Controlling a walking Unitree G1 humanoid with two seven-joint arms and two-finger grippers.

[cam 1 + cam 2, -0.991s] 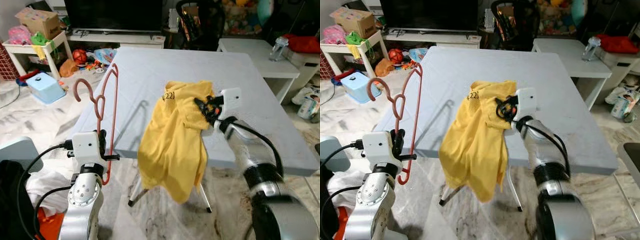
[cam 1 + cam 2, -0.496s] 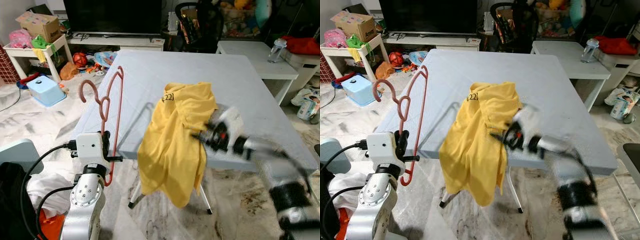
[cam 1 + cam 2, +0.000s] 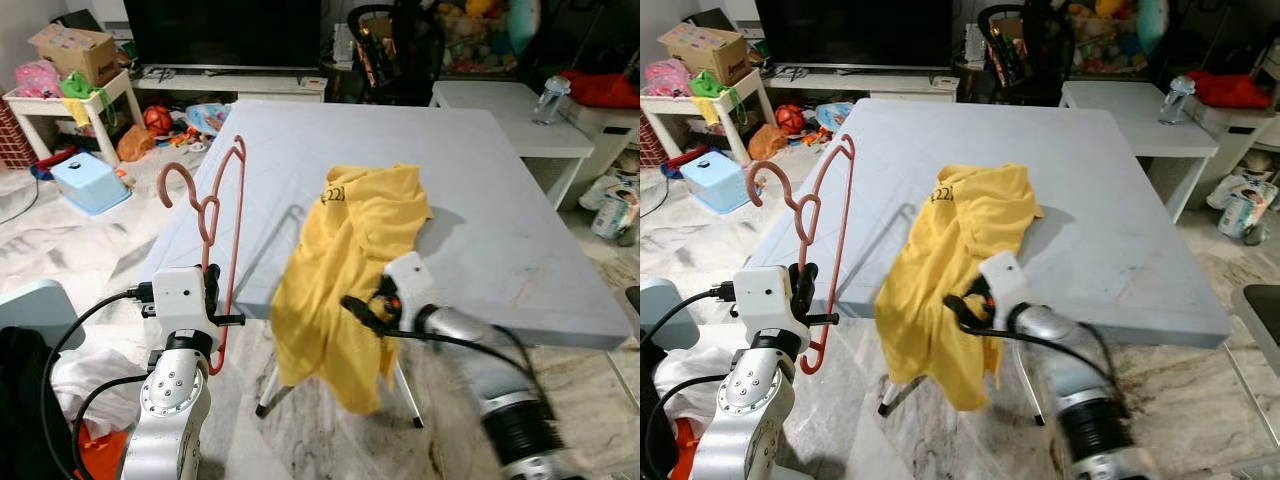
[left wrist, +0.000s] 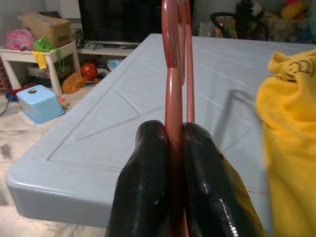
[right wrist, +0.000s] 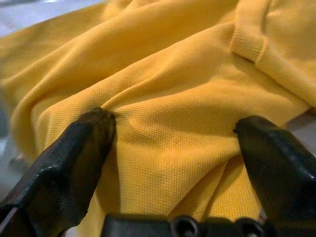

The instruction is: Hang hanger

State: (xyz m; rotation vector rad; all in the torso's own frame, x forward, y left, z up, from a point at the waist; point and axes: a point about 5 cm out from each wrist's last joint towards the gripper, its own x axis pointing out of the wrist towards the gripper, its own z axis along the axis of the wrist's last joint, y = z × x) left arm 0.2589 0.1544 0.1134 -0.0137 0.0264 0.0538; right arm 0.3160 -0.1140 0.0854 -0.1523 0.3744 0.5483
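A pinkish-red hanger (image 3: 228, 215) stands upright at the table's front left corner, its hook to the left. My left gripper (image 3: 208, 288) is shut on its lower bar; in the left wrist view both black fingers (image 4: 148, 163) clamp the hanger (image 4: 171, 74). A yellow shirt (image 3: 352, 250) lies on the grey table (image 3: 480, 200) and hangs over its front edge. My right gripper (image 3: 362, 306) is pressed against the hanging part. In the right wrist view it stands open (image 5: 175, 148), fingers (image 5: 74, 158) spread wide with yellow cloth (image 5: 187, 89) bulging between them.
Folding table legs (image 3: 270, 390) stand under the shirt. A light blue box (image 3: 90, 180) and toys lie on the floor to the left. A white side table (image 3: 60, 100) and a TV stand (image 3: 230, 75) are behind. A low white table with a bottle (image 3: 553, 98) is back right.
My right arm has dropped from the shirt's top on the table to the part hanging below the front edge. The left gripper with the hanger has stayed put.
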